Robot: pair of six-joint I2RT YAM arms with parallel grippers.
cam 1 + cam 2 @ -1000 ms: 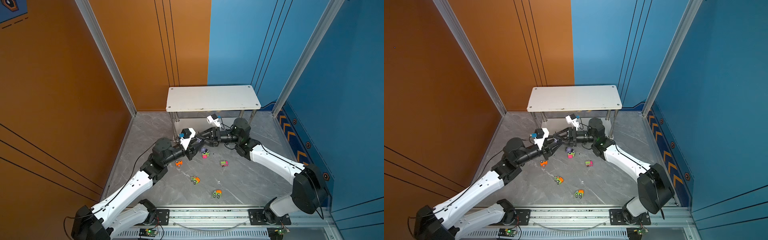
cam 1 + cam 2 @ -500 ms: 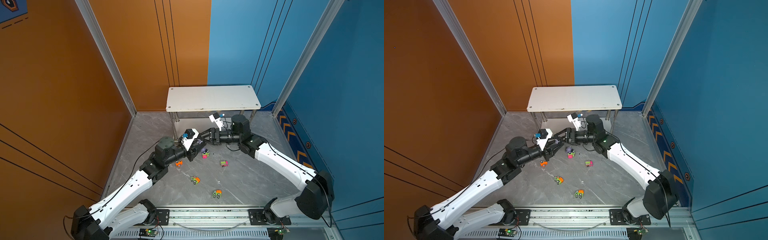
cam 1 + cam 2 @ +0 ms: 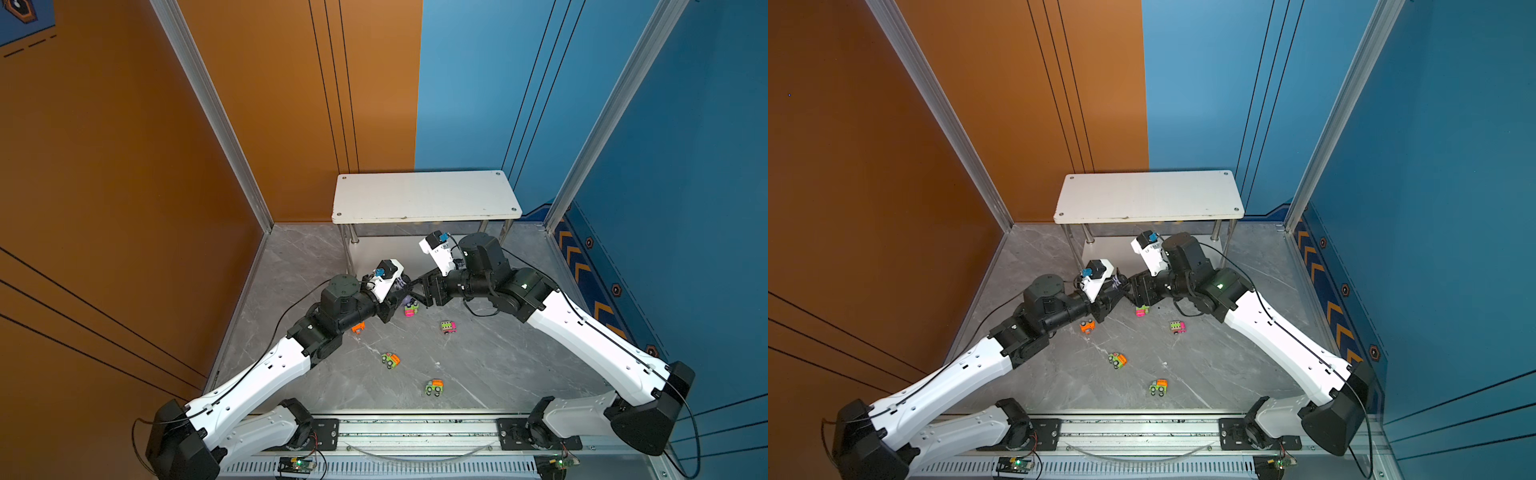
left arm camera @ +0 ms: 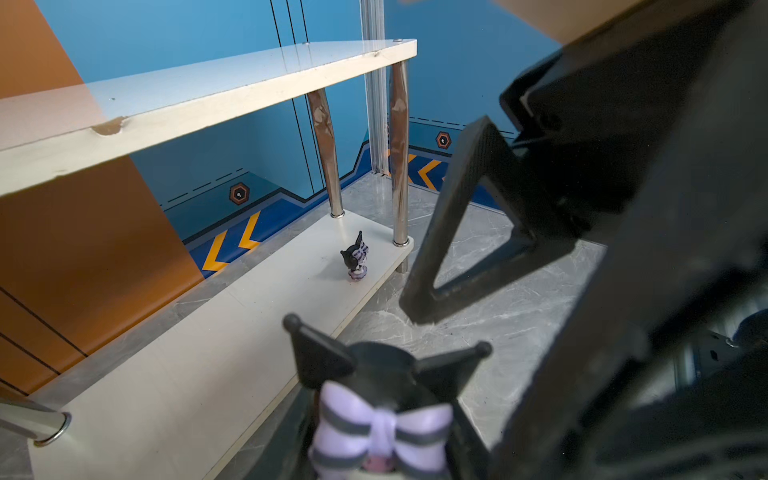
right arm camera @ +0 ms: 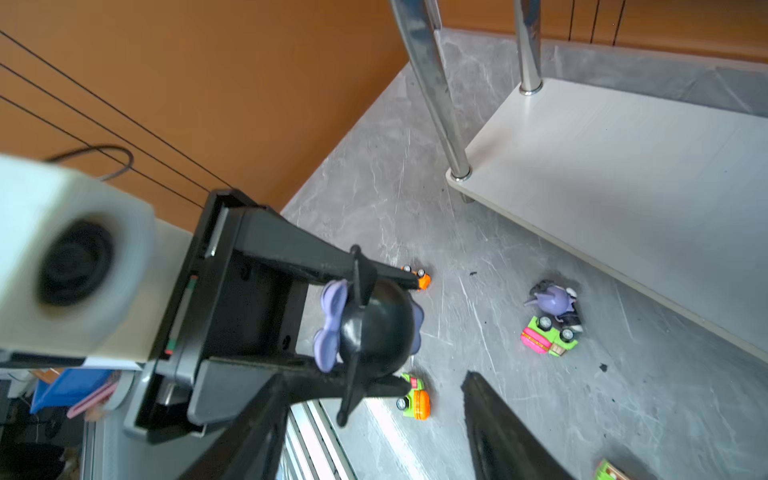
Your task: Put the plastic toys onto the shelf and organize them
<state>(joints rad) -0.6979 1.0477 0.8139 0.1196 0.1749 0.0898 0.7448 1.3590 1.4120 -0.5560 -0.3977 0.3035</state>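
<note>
The left gripper [image 5: 409,334] is clamped on a glossy black plastic cat-eared figurine with a lilac striped bow [image 5: 374,332], one flat black finger on either side of its round head. The right gripper [image 3: 419,293] is gaping and empty. Its triangular, textured black finger [image 4: 469,232] hangs just beside the toy without touching it. The two meet mid-floor, in front of the white two-tier shelf with chrome posts [image 3: 424,195], which sits at 12 o'clock in both top views.

From above you barely get the held toy, just a scrap of purple between black parts. The wrist cameras give way more. The left wrist view shows the shelf's smooth lower board [image 4: 199,374] with a second black-and-lilac cat-eared figurine [image 4: 355,257] standing upright near its end, by a post. It also shows a chip in the upper board's edge. In the top views the upper board hides all that.

The right wrist view catches a third purple-and-black figurine [image 5: 552,301] on the grey marble-look floor [image 5: 644,415]. It's lying on its side, I think, and touching a pink-and-green toy truck with black wheels [image 5: 548,338].

The other toys are easiest to place in a top view, so take the green-and-orange toy truck [image 3: 390,360] as dial centre. The small orange toy car [image 3: 358,327] is between 10 and 11, and the pink-and-green truck is at about 1. The pink toy car [image 3: 448,327] is at 2 and a second green-and-orange toy truck [image 3: 434,387] is at 4.
</note>
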